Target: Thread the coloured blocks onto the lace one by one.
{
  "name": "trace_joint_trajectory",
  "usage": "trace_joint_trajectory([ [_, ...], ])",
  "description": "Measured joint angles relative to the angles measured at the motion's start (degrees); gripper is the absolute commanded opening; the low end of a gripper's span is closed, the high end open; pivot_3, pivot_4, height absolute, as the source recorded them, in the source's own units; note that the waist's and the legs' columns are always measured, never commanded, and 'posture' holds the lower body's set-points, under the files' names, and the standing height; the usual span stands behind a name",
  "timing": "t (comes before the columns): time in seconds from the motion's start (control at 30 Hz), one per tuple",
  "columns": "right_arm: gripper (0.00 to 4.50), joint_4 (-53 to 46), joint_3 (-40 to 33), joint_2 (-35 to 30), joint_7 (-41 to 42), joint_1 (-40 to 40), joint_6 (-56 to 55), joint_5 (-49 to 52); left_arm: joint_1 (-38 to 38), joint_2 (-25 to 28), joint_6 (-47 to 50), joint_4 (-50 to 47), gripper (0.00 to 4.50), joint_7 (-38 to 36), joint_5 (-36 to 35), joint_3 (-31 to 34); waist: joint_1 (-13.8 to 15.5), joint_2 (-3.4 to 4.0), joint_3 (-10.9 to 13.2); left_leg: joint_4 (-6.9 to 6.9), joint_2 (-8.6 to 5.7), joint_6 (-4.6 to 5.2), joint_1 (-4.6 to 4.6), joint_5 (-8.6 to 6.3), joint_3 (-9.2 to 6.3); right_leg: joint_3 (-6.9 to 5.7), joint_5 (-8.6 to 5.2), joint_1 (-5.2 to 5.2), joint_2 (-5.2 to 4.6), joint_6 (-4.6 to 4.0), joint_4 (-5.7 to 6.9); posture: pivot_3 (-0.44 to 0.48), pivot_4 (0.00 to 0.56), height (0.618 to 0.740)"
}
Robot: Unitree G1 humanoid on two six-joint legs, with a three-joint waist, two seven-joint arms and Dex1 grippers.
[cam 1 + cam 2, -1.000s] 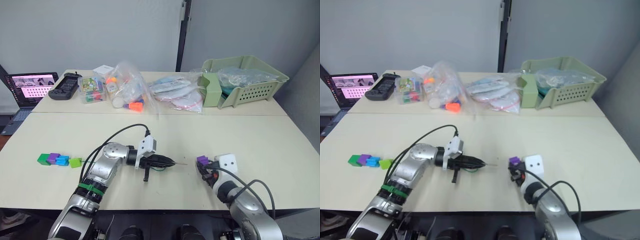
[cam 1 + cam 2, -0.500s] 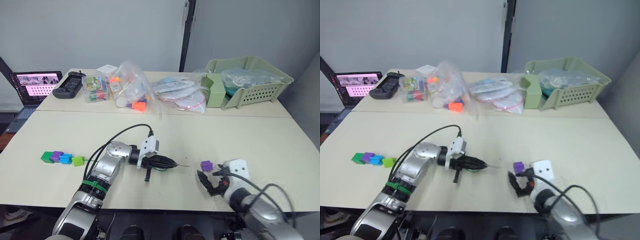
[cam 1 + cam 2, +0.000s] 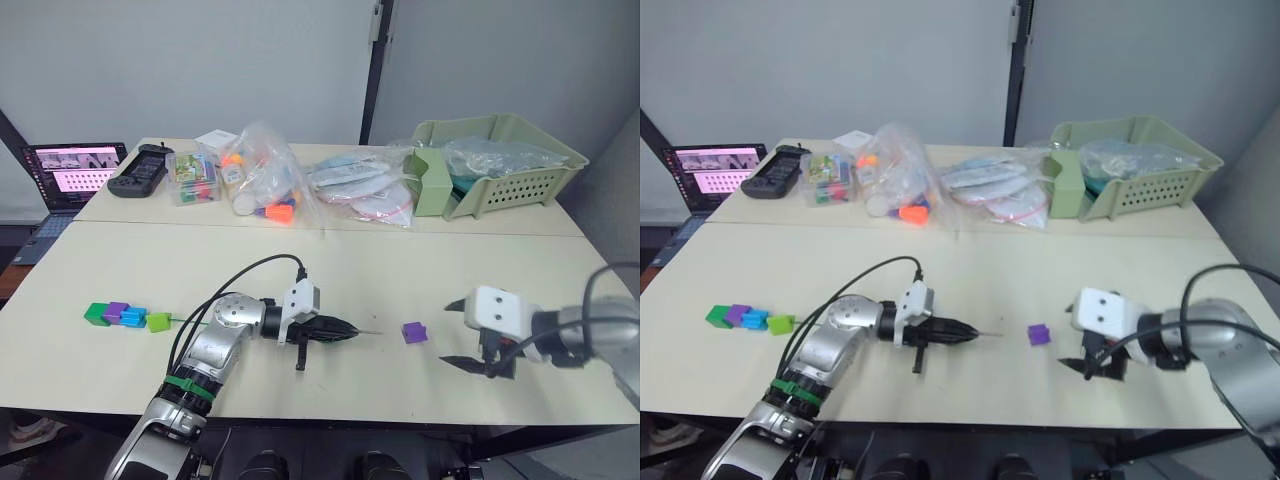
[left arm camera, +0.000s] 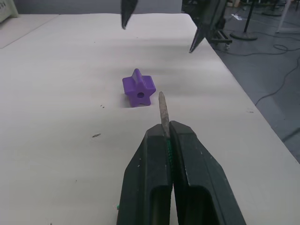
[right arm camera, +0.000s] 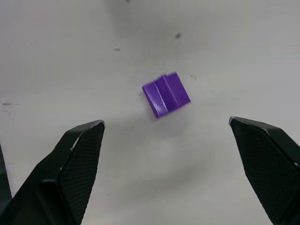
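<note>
While the laptop [image 3: 62, 178] sits open at the far left edge of the back table, a black controller [image 3: 138, 171] lies just beside it, toward three o'clock. On the near table [image 3: 330, 270], a row of four blocks lies well out to the left: a dark green block [image 3: 97, 314], a purple block [image 3: 116, 311], a blue block [image 3: 133, 317] and a lime green block [image 3: 158, 322], each touching or just beside its neighbour. A thin green lace [image 3: 192, 319] runs from the lime green block toward three o'clock, up to the left arm.

Near the middle of the table the left gripper [image 4: 167, 136] lies low over the surface, pointing toward three o'clock. Its two black fingers [image 4: 147, 178] are pressed together on the lace, whose stiff pale tip [image 4: 162, 112] sticks out beyond them. At three o'clock from that tip, a short way off and not touching it, a second purple block [image 3: 414, 332] rests alone on the table; the left wrist view shows it star-shaped, with a hole facing the tip.

Further toward three o'clock, the right gripper [image 3: 464, 335] hovers near that block with its fingers [image 5: 77, 154] spread wide apart and nothing between them.

Across the back table lie clear bags of toys [image 3: 255, 170], and a pale green basket [image 3: 495, 160] at the far right.
</note>
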Motion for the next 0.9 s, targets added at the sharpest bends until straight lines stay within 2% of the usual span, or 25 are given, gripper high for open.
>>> trace_joint_trajectory([
  [0.17,4.49,10.4,12.4,3.6,9.4,-13.5,-4.8,-6.9,1.5,-0.1,1.3,-2.8,0.0,2.2,0.2,-0.2,0.2,0.01,0.0,0.03,-0.01,0.0,-0.08,0.0,0.0,0.0,0.0,-0.07,-0.04,0.0,0.01,0.0,0.15,0.733],
  [0.3,4.49,15.9,17.6,7.6,12.8,-18.0,-7.2,-10.9,1.7,-0.3,2.3,-4.1,0.0,3.9,0.4,-0.3,0.3,0.02,0.0,0.02,-0.02,0.0,-0.09,0.0,0.0,0.0,0.01,-0.1,-0.06,0.0,0.04,0.0,0.15,0.733],
  [0.47,4.49,21.0,20.1,10.3,14.9,-20.9,-9.3,-14.8,1.7,-0.5,3.2,-4.6,0.0,5.3,1.3,-0.6,0.3,0.03,0.0,0.03,-0.03,0.0,-0.09,0.0,0.01,-0.01,0.01,-0.12,-0.06,-0.01,0.08,0.0,0.15,0.733],
  [0.57,3.73,22.7,20.7,11.5,15.2,-21.0,-9.7,-15.8,1.7,-0.8,3.3,-4.8,0.0,5.8,1.3,-0.9,0.3,0.03,0.0,0.03,-0.03,0.0,-0.09,0.0,0.01,0.0,0.01,-0.12,-0.06,-0.01,0.09,0.0,0.15,0.733],
  [0.8,1.41,21.5,21.4,11.8,16.8,-21.0,-7.9,-17.0,1.2,-1.5,3.4,-4.8,0.0,6.3,1.4,-1.1,0.3,0.03,0.0,0.03,-0.03,0.0,-0.09,0.0,0.01,-0.01,0.01,-0.13,-0.06,-0.01,0.11,0.0,0.15,0.733],
  [0.9,1.36,20.6,21.1,11.8,16.5,-20.5,-6.6,-17.0,0.5,-1.7,3.4,-4.7,0.0,6.3,1.7,-1.5,0.3,0.03,0.0,0.03,-0.03,0.0,-0.09,0.0,0.01,0.0,0.01,-0.13,-0.07,-0.02,0.11,0.0,0.15,0.733],
])
